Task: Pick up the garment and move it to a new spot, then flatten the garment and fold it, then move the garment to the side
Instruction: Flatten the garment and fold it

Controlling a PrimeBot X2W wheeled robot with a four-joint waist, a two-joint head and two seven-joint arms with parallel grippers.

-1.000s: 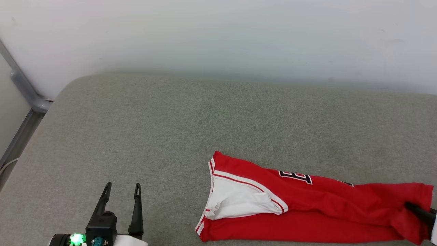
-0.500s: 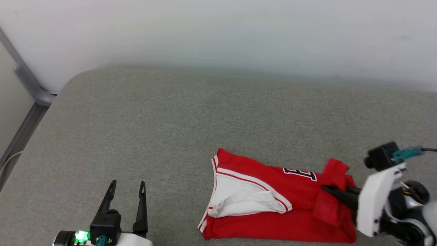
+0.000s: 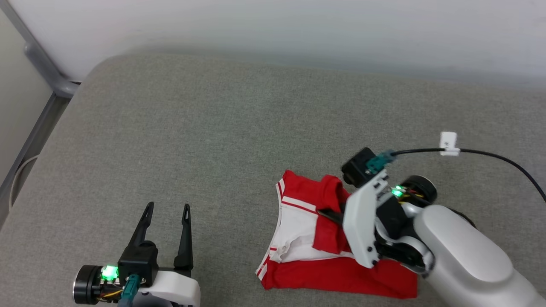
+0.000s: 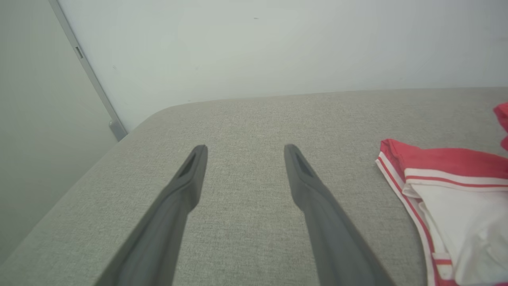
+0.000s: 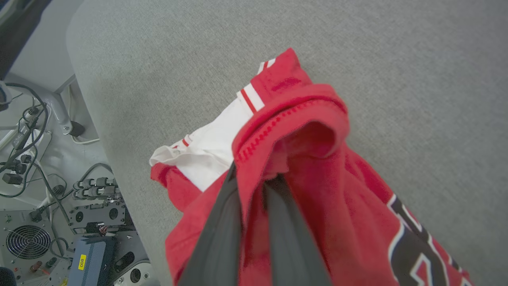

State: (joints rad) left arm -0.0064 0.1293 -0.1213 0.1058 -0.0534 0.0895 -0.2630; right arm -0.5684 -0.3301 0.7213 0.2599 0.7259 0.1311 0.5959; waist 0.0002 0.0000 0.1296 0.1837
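Jaws of the right gripper point(image 3: 324, 212) are clamped on the hem of the garment point(image 3: 337, 277), doubled over its striped end on the cushion point(image 3: 222, 128), long axis left-right; left gripper point(image 3: 167, 207), jaws apart, stands well left of it.

The red soft-fabric sleeveless jersey point(image 3: 332, 277), with a white panel and thin red-and-white stripe trim, lies partly folded. One red edge is pinched between the closed fingers of the right claw point(image 5: 254, 176) and lifted over the white panel; the rest lies flat under this claw.

Robotics lab, grey padded bench point(image 3: 170, 128), floor cables point(image 5: 39, 119) and fan-cooled electronics point(image 5: 95, 216), bare wall point(image 3: 298, 25)
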